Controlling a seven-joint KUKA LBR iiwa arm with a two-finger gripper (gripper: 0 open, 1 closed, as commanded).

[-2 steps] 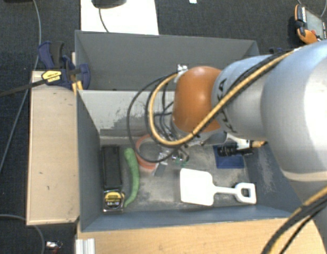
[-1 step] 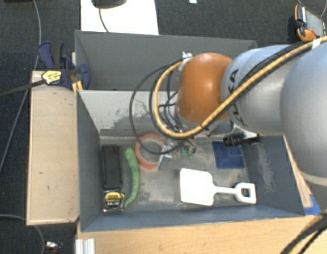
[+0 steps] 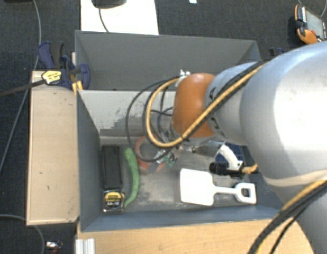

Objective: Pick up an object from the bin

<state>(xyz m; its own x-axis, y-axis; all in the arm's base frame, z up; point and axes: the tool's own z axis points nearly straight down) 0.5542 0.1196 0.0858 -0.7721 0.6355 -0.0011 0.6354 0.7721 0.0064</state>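
Hand [image 3: 162, 158] by green pod [image 3: 133, 174], black case [image 3: 111, 166] beyond, white shovel [image 3: 198, 187] near

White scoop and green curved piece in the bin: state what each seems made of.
White scoop: likely hard plastic with a matte finish. It is uniform white, with a moulded flat blade and a loop handle.
Green curved piece: probably plastic or rubber, and the look leaves open which. It is even green and smooth.
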